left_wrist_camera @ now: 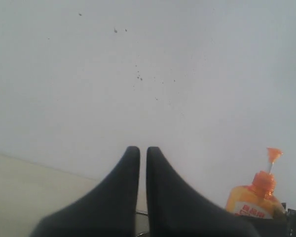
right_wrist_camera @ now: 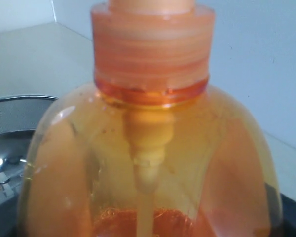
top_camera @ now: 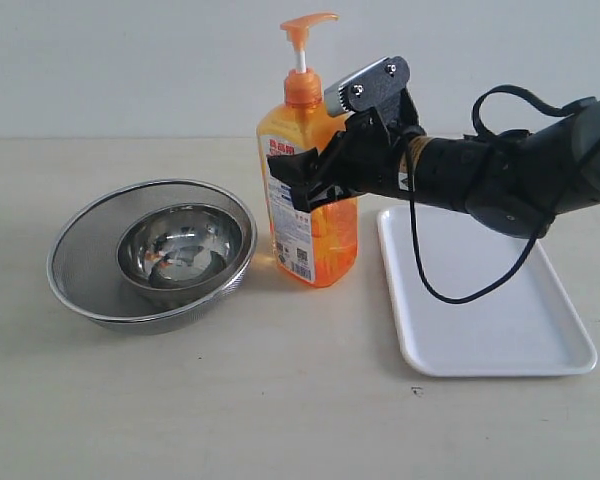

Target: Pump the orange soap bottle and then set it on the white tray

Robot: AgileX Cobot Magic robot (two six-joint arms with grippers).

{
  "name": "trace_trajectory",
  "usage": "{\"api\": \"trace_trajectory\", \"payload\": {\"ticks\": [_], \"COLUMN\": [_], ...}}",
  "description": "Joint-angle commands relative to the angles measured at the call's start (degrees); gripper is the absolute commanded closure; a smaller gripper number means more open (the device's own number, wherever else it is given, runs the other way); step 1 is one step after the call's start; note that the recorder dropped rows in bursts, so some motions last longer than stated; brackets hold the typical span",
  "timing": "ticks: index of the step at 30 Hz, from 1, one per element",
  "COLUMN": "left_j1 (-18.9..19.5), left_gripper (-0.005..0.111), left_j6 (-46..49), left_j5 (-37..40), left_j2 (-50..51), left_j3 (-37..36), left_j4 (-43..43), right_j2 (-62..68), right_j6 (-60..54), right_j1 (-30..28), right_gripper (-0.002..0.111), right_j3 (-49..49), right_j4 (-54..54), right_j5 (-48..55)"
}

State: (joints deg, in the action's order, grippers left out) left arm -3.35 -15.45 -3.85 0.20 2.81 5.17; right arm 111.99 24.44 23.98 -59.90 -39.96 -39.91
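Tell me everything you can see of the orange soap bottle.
The orange soap bottle is tall and flat-sided, made of translucent orange plastic with orange liquid inside. It has an orange pump head raised on a white stem and a white-and-red printed label. It stands upright on the table, between the mesh strainer and the white tray, and is not yet on the tray. The right gripper wraps around its middle, with one finger across the label, apparently clamped on it.

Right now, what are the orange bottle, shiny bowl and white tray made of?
The orange soap bottle looks like translucent plastic; liquid shows through. The bowl seems polished steel, mirroring its surroundings. The white tray looks glossy: plastic or ceramic.
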Motion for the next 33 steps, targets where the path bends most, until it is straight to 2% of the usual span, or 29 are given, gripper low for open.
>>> {"api": "trace_trajectory", "payload": {"ticks": [1,4,14,18,24,27,33], "left_j1": [0.22,0.22,0.11,0.11,0.11,0.11,0.11], "left_gripper": [0.102,0.102,0.102,0.102,0.102,0.102,0.102], "left_j6": [-0.43,0.49,6.15,17.93,37.35,39.27,39.93], "left_j5": [8.93,14.91,23.18,23.97,32.89,34.51,34.9], "left_j2": [-0.2,2.58,14.52,21.8,32.05,34.65,36.31], "left_j3": [5.81,10.36,20.71,26.15,36.76,39.45,39.68], "left_j4": [-0.3,-0.3,0.65,9.87,22.68,24.1,24.16], "right_j2": [-1.3,-1.3,-1.3,-1.3,-1.3,-1.3,-1.3], "right_j6": [-2.99,-2.47,-2.21,-7.27,-8.64,-8.2,-7.84], "right_j1": [-0.06,0.03,0.16,3.73,6.29,6.29,6.29], "right_gripper": [0.108,0.108,0.108,0.108,0.108,0.108,0.108], "right_j3": [-1.02,-2.81,-5.48,-6.79,-8.85,-8.85,-8.85], "right_j4": [-1.07,-6.39,-8.83,-8.83,-8.83,-8.83,-8.83], "right_j5": [-1.87,1.31,8.45,15.77,19.79,20.96,20.83]}}
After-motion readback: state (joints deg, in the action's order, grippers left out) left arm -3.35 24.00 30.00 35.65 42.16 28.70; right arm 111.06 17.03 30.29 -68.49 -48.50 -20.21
